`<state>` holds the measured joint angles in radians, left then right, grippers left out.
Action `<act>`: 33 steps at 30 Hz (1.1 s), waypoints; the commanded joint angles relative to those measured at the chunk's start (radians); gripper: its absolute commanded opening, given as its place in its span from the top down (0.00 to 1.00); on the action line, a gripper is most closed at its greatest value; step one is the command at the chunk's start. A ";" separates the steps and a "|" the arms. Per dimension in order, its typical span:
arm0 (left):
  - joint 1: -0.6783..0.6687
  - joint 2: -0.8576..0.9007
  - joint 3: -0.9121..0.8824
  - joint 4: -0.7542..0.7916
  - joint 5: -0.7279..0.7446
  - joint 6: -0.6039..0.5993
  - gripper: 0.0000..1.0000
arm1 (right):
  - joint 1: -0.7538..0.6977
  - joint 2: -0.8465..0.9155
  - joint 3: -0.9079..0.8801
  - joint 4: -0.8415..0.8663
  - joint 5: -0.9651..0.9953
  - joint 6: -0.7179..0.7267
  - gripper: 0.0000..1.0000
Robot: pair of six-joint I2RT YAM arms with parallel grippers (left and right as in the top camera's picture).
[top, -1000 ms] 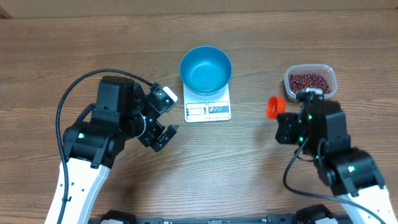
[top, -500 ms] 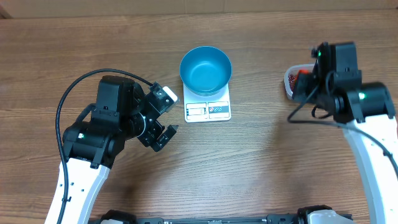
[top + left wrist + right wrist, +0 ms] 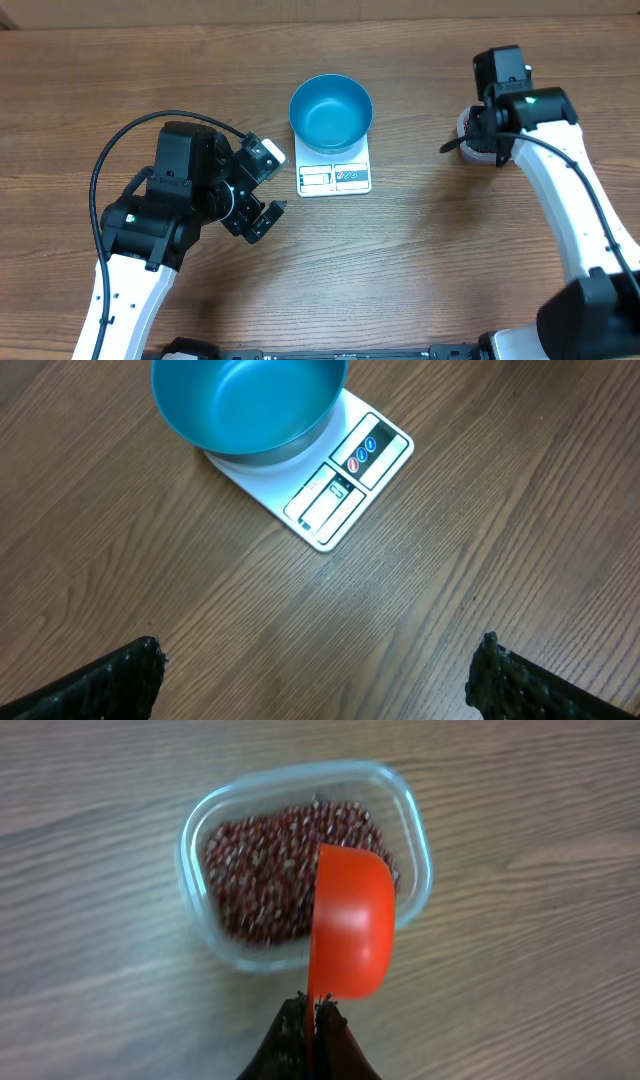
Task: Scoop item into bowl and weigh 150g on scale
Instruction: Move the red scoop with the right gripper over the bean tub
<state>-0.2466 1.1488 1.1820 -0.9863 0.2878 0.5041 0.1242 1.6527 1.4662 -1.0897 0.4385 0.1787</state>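
The right gripper (image 3: 313, 1022) is clamped tight on the thin handle of an orange scoop (image 3: 350, 925). The left gripper (image 3: 318, 660) hangs with its fingers spread wide and nothing between them, over bare wood near the scale's front.

The wooden table (image 3: 400, 270) carries everything. On it are one bowl, one scale, one tub and one scoop, worked by two arms.

The blue bowl (image 3: 331, 112) sits on the back half of the white scale (image 3: 335, 178), and its rim overhangs the scale's sides. Its inside is bare.

The scale's long axis runs front to back, with the display edge towards the robot. That edge has a small display and three round marks, one red and two blue (the display is too small to read, and I see no brand name).

The clear plastic tub (image 3: 190, 860) stands well to the right of the scale, mostly hidden under the right arm in the overhead view.

The scoop's long axis runs from the gripper towards the tub, and its cup reaches over the tub's near rim.

The beans (image 3: 265, 870) are a heap of many small dark red grains, all in the tub.
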 commanded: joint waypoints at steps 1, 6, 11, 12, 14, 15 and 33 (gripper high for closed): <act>0.005 0.003 0.025 0.003 -0.003 -0.011 0.00 | -0.004 0.059 0.023 0.043 0.085 -0.015 0.96; 0.005 0.003 0.025 0.003 -0.003 -0.011 0.00 | -0.020 0.135 0.023 0.081 0.085 -0.032 0.96; 0.005 0.003 0.025 0.003 -0.003 -0.011 0.00 | -0.054 0.164 0.023 0.090 0.085 -0.055 0.97; 0.005 0.003 0.025 0.003 -0.003 -0.011 0.00 | -0.061 0.164 0.023 0.093 0.085 -0.055 0.96; 0.005 0.003 0.025 0.003 -0.003 -0.011 0.01 | -0.082 0.164 0.023 0.101 0.081 -0.055 0.96; 0.005 0.003 0.025 0.003 -0.003 -0.011 0.00 | -0.096 0.164 0.023 0.104 0.067 -0.058 0.96; 0.005 0.003 0.025 0.003 -0.003 -0.011 0.00 | -0.195 0.190 0.021 0.086 -0.319 -0.161 0.96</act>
<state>-0.2466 1.1488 1.1828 -0.9867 0.2874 0.5041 -0.0666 1.8267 1.4677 -0.9993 0.2173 0.0311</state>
